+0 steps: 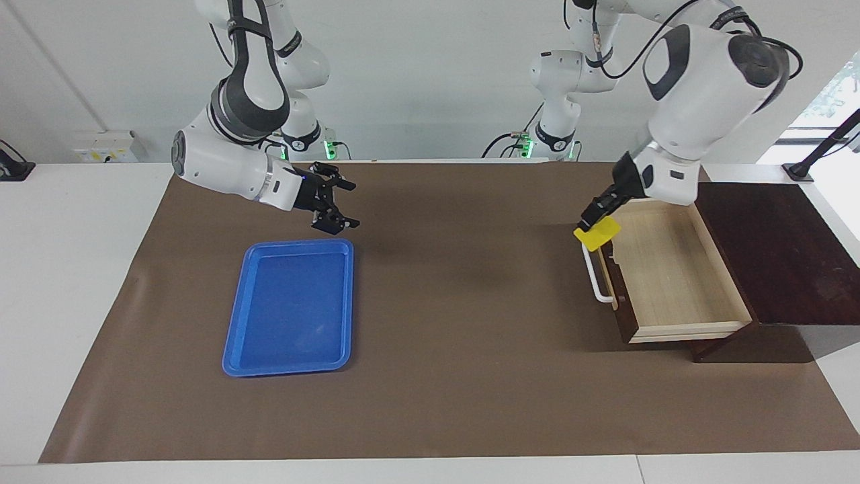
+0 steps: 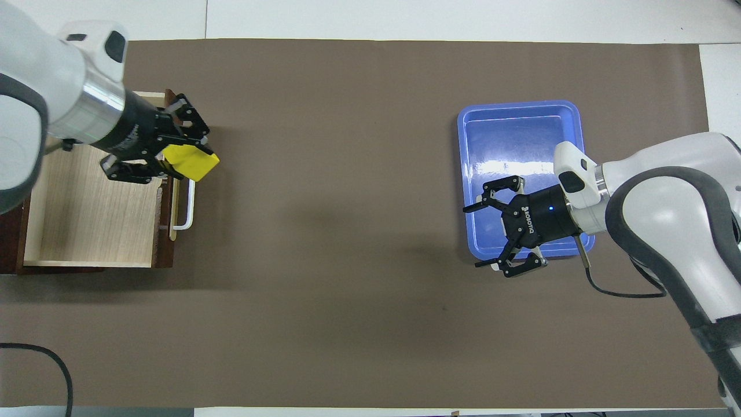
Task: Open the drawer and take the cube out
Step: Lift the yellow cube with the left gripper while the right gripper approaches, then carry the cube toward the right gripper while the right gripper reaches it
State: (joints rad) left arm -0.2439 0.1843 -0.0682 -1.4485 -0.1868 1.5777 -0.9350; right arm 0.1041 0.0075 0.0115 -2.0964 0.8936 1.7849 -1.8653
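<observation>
- Two views, facing first: the left gripper pinches the cube in the air over the drawer front and its white handle; a loose pinch could drop it back inside or onto the bench
- The right gripper hangs spread wide and empty over the tray edge nearest the robots
- Overhead: the cube sits tilted in the left gripper, so I judge it might twist out; the right gripper holds nothing
</observation>
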